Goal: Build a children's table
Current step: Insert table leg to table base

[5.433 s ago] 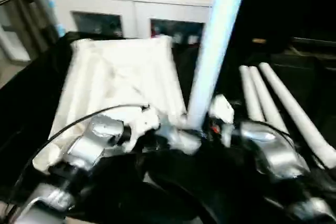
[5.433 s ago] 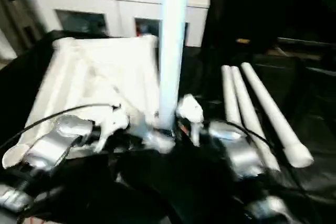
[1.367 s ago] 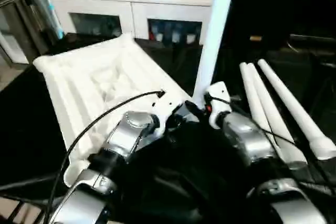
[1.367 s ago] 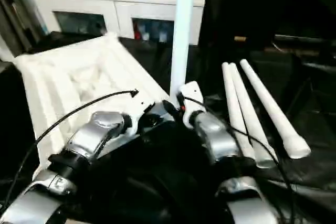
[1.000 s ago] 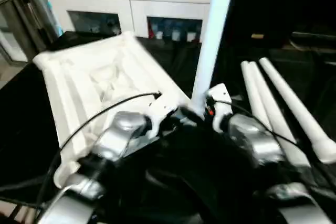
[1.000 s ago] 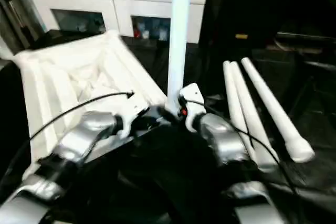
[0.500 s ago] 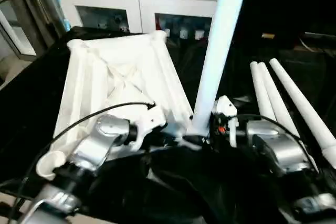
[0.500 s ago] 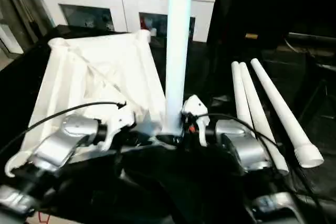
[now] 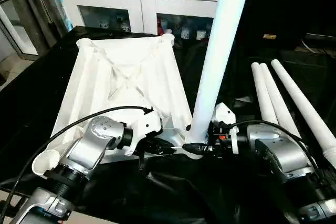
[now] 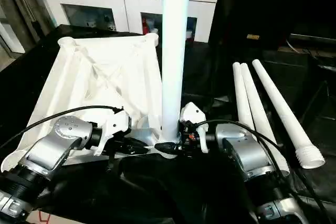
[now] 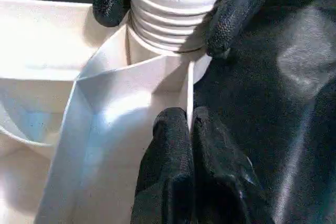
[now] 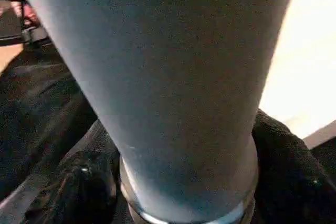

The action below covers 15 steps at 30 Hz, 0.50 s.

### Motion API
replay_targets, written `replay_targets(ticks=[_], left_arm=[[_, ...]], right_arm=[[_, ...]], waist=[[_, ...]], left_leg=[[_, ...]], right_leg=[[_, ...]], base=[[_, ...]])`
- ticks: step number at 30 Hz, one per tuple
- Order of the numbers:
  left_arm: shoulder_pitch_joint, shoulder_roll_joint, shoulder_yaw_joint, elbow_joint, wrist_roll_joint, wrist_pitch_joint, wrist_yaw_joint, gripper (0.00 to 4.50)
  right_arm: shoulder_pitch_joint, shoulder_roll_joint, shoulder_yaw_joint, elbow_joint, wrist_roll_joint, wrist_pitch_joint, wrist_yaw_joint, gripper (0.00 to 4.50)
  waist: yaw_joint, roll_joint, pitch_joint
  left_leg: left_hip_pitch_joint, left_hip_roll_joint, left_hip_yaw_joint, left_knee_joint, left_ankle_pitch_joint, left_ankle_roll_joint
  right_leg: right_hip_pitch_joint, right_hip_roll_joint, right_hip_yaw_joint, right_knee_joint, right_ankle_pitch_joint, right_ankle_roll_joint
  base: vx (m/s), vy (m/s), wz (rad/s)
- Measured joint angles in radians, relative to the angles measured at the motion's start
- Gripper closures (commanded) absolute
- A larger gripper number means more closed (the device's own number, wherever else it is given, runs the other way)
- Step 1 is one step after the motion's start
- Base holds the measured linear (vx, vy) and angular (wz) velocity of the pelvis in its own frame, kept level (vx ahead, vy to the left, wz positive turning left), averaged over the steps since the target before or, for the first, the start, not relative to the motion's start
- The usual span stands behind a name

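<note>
In the left eye view, the white tabletop point(image 9: 123, 85) lies ribbed side up on the black-covered bench, filling the centre left of the frame. One tubular leg point(image 9: 219, 51) stands nearly upright from the near right corner socket point(image 9: 193, 148), low in the middle. The left gripper point(image 9: 167, 148) comes in from the lower left to that corner, and the right gripper point(image 9: 205, 145) meets the leg's foot from the lower right, probably so that one steadies the top while the other seats the leg.

In the right eye view, three spare legs point(image 10: 262, 111) lie side by side at centre right, well apart from the top, presumably waiting their turn. A white cabinet point(image 10: 121, 1) crosses the upper left.

In the left wrist view, the left gripper's fingers point(image 11: 173, 145) are pressed together on a thin rib of the tabletop at lower centre. At the top, the right gripper's fingertips point(image 11: 239, 9) flank the leg's threaded end.

In the right wrist view, the leg fills the frame, the black fingers point(image 12: 286, 156) spread around its base, hugging it.
</note>
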Motion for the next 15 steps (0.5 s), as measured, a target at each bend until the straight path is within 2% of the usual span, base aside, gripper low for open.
replay_targets(ticks=[2, 6, 8, 12, 15], left_arm=[[-0.02, -0.026, 0.013, 0.036, 0.013, 0.007, 0.053, 4.5], [-0.08, -0.116, 0.035, 0.124, 0.043, 0.048, 0.201, 4.5], [-0.09, -0.139, 0.036, 0.137, 0.048, 0.06, 0.242, 4.5], [-0.159, -0.238, 0.061, 0.238, 0.08, 0.093, 0.404, 4.5], [-0.177, -0.278, 0.071, 0.273, 0.09, 0.095, 0.466, 4.5]], right_arm=[[-0.011, 0.041, -0.026, 0.04, -0.021, -0.012, -0.089, 1.69], [-0.071, 0.126, -0.079, 0.153, -0.048, -0.034, -0.315, 1.7], [-0.079, 0.143, -0.091, 0.171, -0.052, -0.034, -0.367, 1.7], [-0.146, 0.231, -0.152, 0.273, -0.08, -0.037, -0.596, 1.7], [-0.173, 0.271, -0.174, 0.336, -0.102, -0.09, -0.696, 1.7]], waist=[[-0.005, -0.001, 0.0], [-0.028, -0.001, 0.0], [-0.029, -0.001, -0.001], [-0.028, 0.0, -0.001], [-0.028, 0.003, -0.003]], left_leg=[[0.001, 0.0, 0.0, 0.001, 0.0, -0.001], [0.002, 0.0, 0.0, 0.001, 0.001, -0.002], [0.003, 0.0, 0.0, 0.001, 0.001, -0.003], [0.005, -0.001, 0.0, 0.0, 0.001, -0.003], [0.005, -0.001, 0.0, 0.0, 0.002, -0.003]], right_leg=[[0.0, 0.0, 0.0, 0.001, 0.001, 0.0], [0.0, 0.0, 0.001, 0.001, 0.004, -0.002], [0.001, 0.0, 0.001, 0.001, 0.004, -0.002], [0.002, 0.0, 0.001, 0.0, 0.005, -0.002], [0.003, 0.0, 0.002, 0.0, 0.005, -0.002]], base=[[0.0, 0.0, 0.0], [0.0, 0.0, 0.0], [0.0, 0.0, 0.0], [0.0, 0.0, 0.0], [0.0, 0.0, 0.0]])
